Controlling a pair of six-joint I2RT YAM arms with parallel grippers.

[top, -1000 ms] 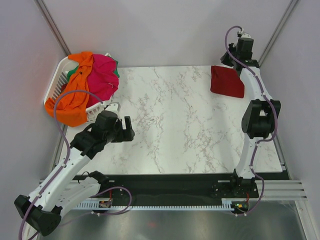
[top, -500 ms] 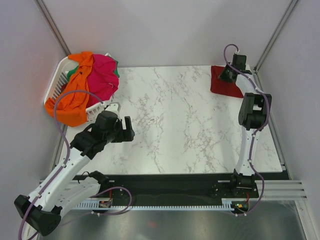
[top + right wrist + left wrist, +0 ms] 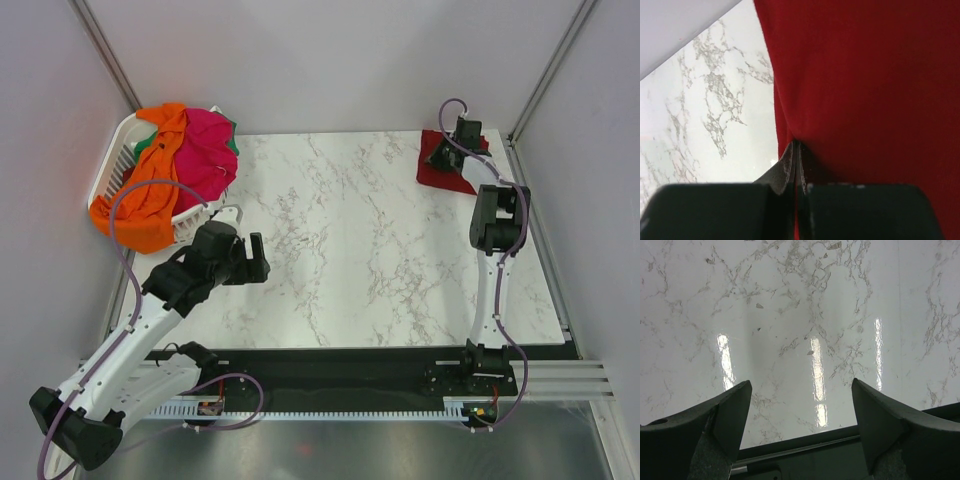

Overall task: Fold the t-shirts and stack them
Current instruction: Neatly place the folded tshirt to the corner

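Note:
A folded dark red t-shirt [image 3: 438, 173] lies at the far right corner of the marble table [image 3: 350, 250]. My right gripper [image 3: 447, 153] is over it with its jaws pressed together on the shirt's left edge; in the right wrist view the gripper [image 3: 796, 150] pinches a fold of the red cloth [image 3: 865, 75]. Orange [image 3: 140, 205], hot pink [image 3: 200, 150] and green [image 3: 233, 146] t-shirts are heaped in the basket at the far left. My left gripper [image 3: 258, 258] is open and empty above bare marble, as the left wrist view [image 3: 800, 425] shows.
The white slatted laundry basket [image 3: 108, 165] stands at the far left corner, with the orange shirt hanging over its front rim. Grey walls close in the table on the back and both sides. A black rail [image 3: 330, 370] runs along the near edge.
My right arm has come down onto the red shirt. The shirt has shifted slightly to the left. My left arm has not moved.

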